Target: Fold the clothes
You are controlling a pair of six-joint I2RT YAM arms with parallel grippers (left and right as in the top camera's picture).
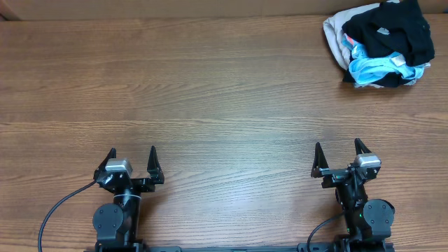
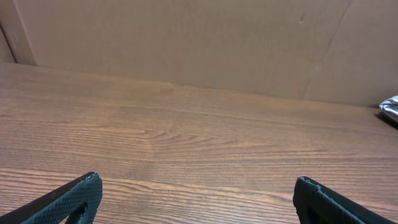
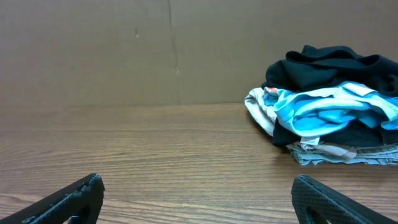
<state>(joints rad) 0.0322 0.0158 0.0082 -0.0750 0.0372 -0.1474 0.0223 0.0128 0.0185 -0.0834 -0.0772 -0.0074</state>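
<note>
The black shirt (image 1: pixel 392 28) lies crumpled on top of a pile of clothes at the table's far right corner; it also shows in the right wrist view (image 3: pixel 323 68). Its small white logo faces up. My left gripper (image 1: pixel 133 155) is open and empty near the front edge, left of centre; its fingertips frame bare wood in the left wrist view (image 2: pixel 196 186). My right gripper (image 1: pixel 337 149) is open and empty near the front edge, right of centre, far from the pile; the right wrist view (image 3: pixel 196 186) shows nothing between its fingers.
In the pile, a light-blue-and-white garment (image 1: pixel 374 66) and a beige garment (image 1: pixel 334 31) lie under the shirt. A cardboard wall (image 3: pixel 124 50) stands along the table's far edge. The wooden table (image 1: pixel 210 91) stretches between grippers and pile.
</note>
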